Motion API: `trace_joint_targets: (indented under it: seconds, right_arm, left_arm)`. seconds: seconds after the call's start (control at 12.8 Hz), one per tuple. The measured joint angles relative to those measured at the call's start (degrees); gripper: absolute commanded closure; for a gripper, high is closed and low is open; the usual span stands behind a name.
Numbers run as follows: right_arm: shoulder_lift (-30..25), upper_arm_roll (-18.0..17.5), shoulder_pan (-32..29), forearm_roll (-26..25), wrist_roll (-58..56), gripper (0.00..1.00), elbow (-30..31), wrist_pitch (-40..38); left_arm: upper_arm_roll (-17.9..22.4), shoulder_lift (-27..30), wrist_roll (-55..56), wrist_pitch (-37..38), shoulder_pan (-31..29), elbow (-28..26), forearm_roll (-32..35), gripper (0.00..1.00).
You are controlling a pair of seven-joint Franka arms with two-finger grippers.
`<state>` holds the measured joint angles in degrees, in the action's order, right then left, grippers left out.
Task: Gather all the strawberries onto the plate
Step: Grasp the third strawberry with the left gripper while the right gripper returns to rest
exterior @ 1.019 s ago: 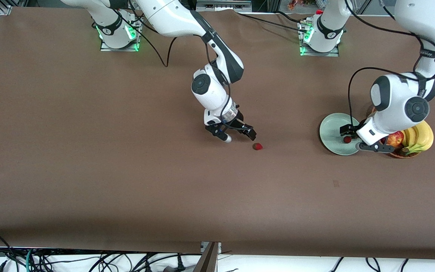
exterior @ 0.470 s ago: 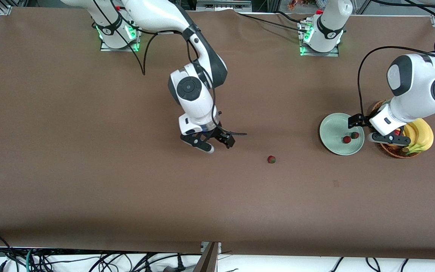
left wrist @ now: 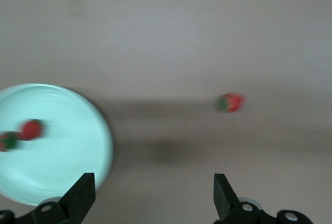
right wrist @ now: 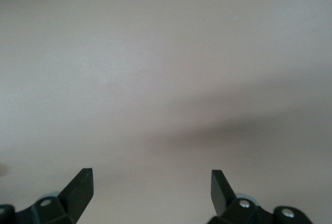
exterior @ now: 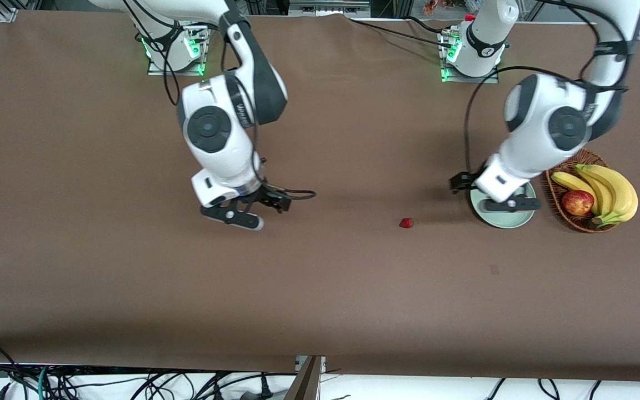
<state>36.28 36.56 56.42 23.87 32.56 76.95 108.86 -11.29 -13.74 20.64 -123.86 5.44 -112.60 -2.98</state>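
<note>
One strawberry [exterior: 406, 223] lies on the bare table between the two arms, a little short of the plate; it also shows in the left wrist view [left wrist: 231, 102]. The mint-green plate [exterior: 511, 221] is mostly covered by the left hand in the front view. In the left wrist view the plate [left wrist: 57, 156] holds two strawberries [left wrist: 32, 129] near its middle. My left gripper [exterior: 484, 194] hangs open over the plate's rim, its fingertips [left wrist: 83, 193] wide apart and empty. My right gripper [exterior: 259, 214] is open and empty over bare table, toward the right arm's end.
A brown wicker basket [exterior: 554, 191] with bananas [exterior: 609, 191] and a red apple [exterior: 577, 203] stands beside the plate at the left arm's end of the table.
The right gripper opened fully and drew back from the loose strawberry toward its own end. That strawberry rolled toward the plate. The left gripper swung from the basket side across the plate.
</note>
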Motion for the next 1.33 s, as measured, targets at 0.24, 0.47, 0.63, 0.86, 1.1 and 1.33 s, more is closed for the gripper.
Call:
trace_joint_targets:
  seconds: [0.24, 0.47, 0.63, 0.86, 1.1, 1.33]
  right_arm:
    - [-3.14, 0.15, -4.23, -0.1, -5.41, 0.0, 0.12, -4.8]
    - [-7.73, -2.82, -11.57, -3.06, -12.87, 0.0, 0.32, -9.82]
    - [-11.0, -5.57, -16.44, -4.81, -18.64, 0.0, 1.41, -11.73]
    - [-15.29, -10.74, -24.43, -8.46, -25.86, 0.0, 3.07, -15.56]
    - [-19.64, -22.69, -37.29, -14.88, -29.28, 0.0, 3.84, -18.37]
    - [-26.05, -28.79, -43.16, -17.57, -29.58, 0.0, 9.9, -18.54]
  left_arm:
    - [-7.27, -10.7, 17.33, -3.1, 0.64, 6.81, 9.35, 0.0]
    - [-9.71, -18.72, 25.62, -8.16, 0.89, 8.33, 15.65, 0.0]
    - [-9.66, -21.68, 26.25, -11.23, 0.83, 8.74, 17.01, 0.0]
    - [-8.66, -24.42, 26.3, -13.64, 0.56, 10.24, 20.36, 0.0]
    - [-8.1, -26.03, 26.28, -13.81, 0.51, 11.65, 20.68, 0.01]
    - [-7.99, -26.9, 26.31, -14.31, 0.51, 11.8, 20.68, 0.47]
